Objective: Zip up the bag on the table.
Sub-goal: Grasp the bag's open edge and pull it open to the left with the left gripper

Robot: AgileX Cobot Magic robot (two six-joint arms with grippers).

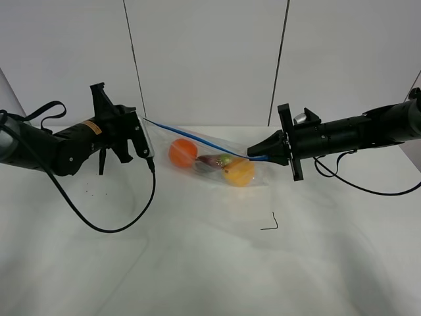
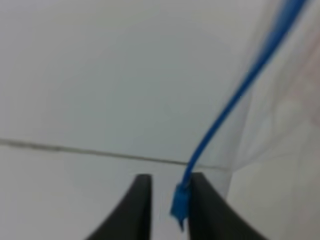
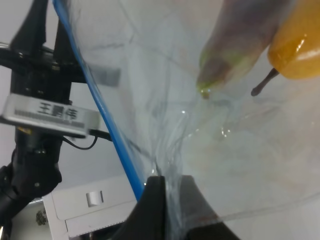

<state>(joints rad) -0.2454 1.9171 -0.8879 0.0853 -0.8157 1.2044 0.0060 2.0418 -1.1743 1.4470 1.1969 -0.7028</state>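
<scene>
Blue zip taut; bag stretched over table between grippers; right gripper pinched its corner, left gripper narrowly parted around slider. Zipping likely ending; next, left gripper releases gently.

White wall panels, dark vert. seams

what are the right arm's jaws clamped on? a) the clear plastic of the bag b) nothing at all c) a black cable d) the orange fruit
a, the right gripper has its jaws shut on the crinkled clear plastic of the bag, with the blue zipper strip running in just beside them.
</scene>
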